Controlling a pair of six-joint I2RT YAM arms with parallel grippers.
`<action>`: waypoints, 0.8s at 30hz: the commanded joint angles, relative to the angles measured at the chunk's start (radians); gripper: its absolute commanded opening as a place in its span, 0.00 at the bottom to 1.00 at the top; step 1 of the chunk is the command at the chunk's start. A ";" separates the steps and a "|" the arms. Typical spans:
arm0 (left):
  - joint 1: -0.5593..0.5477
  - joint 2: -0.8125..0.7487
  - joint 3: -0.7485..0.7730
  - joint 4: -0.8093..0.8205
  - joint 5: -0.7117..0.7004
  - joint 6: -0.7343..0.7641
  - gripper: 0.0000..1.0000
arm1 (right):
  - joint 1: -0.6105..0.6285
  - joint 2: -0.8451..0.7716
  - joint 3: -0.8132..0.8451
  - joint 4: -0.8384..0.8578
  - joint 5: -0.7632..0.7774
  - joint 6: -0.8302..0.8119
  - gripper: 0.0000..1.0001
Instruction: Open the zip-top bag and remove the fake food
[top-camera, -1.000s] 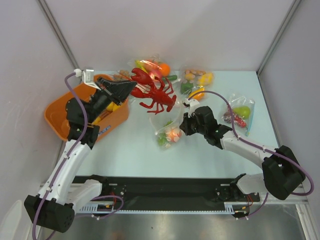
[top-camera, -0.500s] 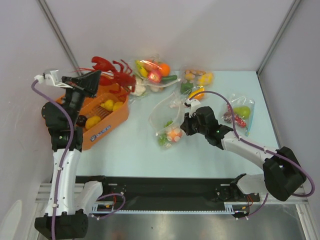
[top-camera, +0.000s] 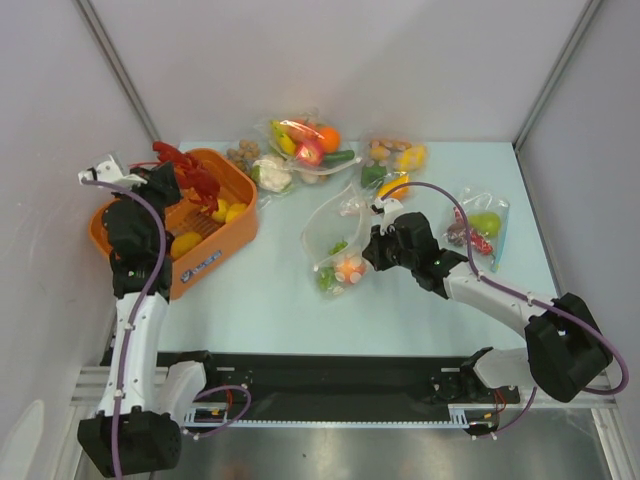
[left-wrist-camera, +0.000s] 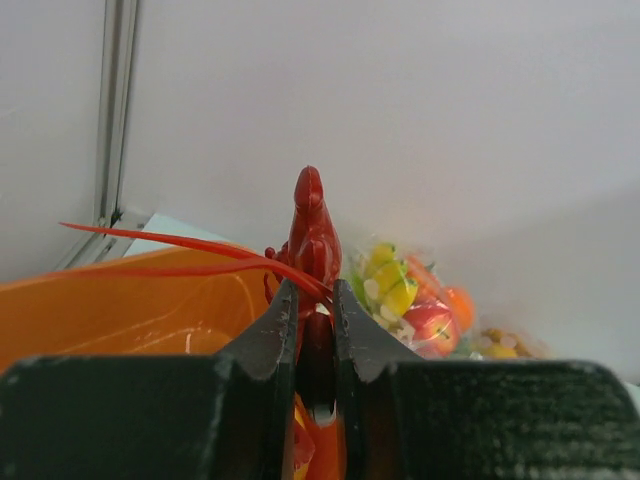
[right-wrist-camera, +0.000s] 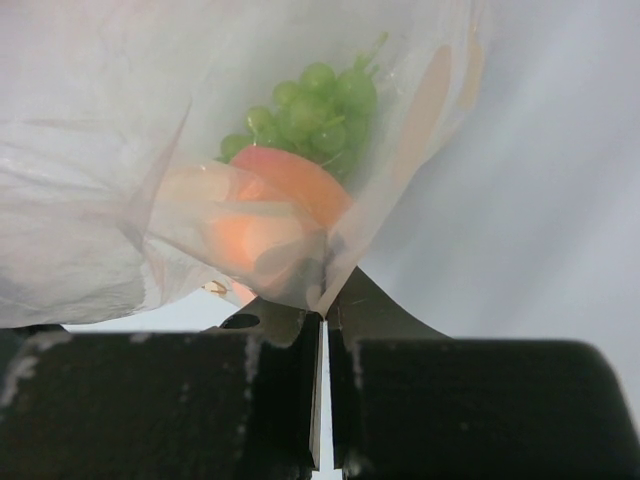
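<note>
My left gripper (top-camera: 172, 185) is shut on the red lobster (top-camera: 190, 178) and holds it over the orange basket (top-camera: 222, 243); in the left wrist view the lobster (left-wrist-camera: 312, 235) sticks up between the fingers. The clear zip-top bag (top-camera: 338, 235) lies mid-table with a pink-orange peach (top-camera: 349, 267) and a green grape bunch (top-camera: 327, 281) inside. My right gripper (top-camera: 372, 248) is shut on the bag's edge. In the right wrist view the bag (right-wrist-camera: 150, 150) fills the upper left of the frame, with grapes (right-wrist-camera: 318, 110) and peach (right-wrist-camera: 285, 195) behind the plastic.
The basket holds yellow toy pieces (top-camera: 228, 210). Other bags of toy fruit lie at the back: one with an orange (top-camera: 318, 142), one with yellow pieces (top-camera: 398, 160), and a blue-edged bag with a green pear (top-camera: 484, 224) at the right.
My left arm has swung left with the lobster, from beside the bag to over the orange basket, and lowered it. The right gripper has stayed on the bag.
</note>
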 joint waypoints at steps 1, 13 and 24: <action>0.020 0.032 -0.032 0.068 -0.025 -0.015 0.00 | -0.004 0.006 0.002 0.049 -0.017 0.007 0.00; 0.027 0.109 -0.106 0.002 -0.123 -0.122 0.12 | -0.004 0.003 -0.001 0.047 -0.020 0.009 0.00; 0.027 -0.044 -0.132 -0.147 -0.289 -0.086 1.00 | -0.003 0.014 -0.003 0.060 -0.040 0.019 0.00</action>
